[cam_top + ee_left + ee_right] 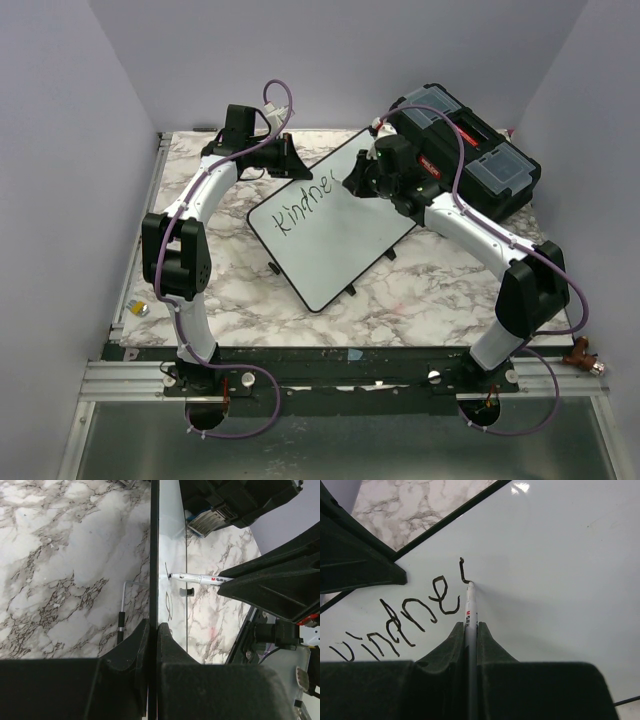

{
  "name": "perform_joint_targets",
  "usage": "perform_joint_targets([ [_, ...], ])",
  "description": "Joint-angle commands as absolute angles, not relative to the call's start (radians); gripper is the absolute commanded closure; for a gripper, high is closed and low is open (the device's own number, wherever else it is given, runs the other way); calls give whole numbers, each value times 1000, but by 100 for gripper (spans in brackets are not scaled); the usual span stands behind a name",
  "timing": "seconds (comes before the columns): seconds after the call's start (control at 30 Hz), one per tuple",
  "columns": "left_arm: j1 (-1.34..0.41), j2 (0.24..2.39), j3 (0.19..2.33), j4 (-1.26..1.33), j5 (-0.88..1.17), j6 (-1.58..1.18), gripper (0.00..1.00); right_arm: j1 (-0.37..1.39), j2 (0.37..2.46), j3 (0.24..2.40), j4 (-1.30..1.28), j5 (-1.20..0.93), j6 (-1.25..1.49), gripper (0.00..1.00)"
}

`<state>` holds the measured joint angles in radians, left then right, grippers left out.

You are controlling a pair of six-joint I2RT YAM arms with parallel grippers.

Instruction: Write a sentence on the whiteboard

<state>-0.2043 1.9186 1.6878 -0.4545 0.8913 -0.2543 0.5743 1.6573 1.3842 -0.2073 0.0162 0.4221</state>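
Starting at the left of my overhead feed, the left arm reaches out over the marbled table (240,290) to the middle of the whiteboard's far left edge. The left gripper (288,158) is clamped shut on the board's thin black frame. On its wrist camera I see the left gripper (152,630) with both fingers pressed against the frame and the whiteboard (172,530) running away nearly edge-on. The board lies at an angle across the middle of the table, its far right corner close to the toolbox. Across its upper part runs the sentence (305,205), so far reading "kindne" in thin black strokes that slant upward to the right. On the right wrist feed the sentence (395,625) ends in a short hooked stroke after the "e", and the tip of the white marker (470,605) touches the board at the foot of that stroke. The right gripper (471,627) is closed tight on the marker's barrel. From above, the right gripper (358,180) hangs over the right part of the board. Behind it sits the black toolbox (480,150) at the table's far right corner.
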Motion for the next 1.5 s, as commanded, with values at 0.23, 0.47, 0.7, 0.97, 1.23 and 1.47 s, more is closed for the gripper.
perform_joint_targets([
  [0.23,-232,1879,1682,-449,879,-187,100,574,1639,1357,-279,78,415,99],
  [0.47,-232,1878,1682,-444,890,-187,100,574,1622,1332,-269,-40,414,99],
  [0.7,-232,1873,1680,-438,891,-186,100,574,1623,1339,-264,-106,410,99],
  [0.97,-230,1871,1681,-436,892,-184,100,573,1580,1365,-213,-112,434,99],
  [1.23,-230,1864,1677,-436,907,-186,100,574,1545,1403,-156,-80,496,99],
  [1.47,-230,1859,1674,-430,910,-189,100,571,1566,1428,-210,103,490,99],
])
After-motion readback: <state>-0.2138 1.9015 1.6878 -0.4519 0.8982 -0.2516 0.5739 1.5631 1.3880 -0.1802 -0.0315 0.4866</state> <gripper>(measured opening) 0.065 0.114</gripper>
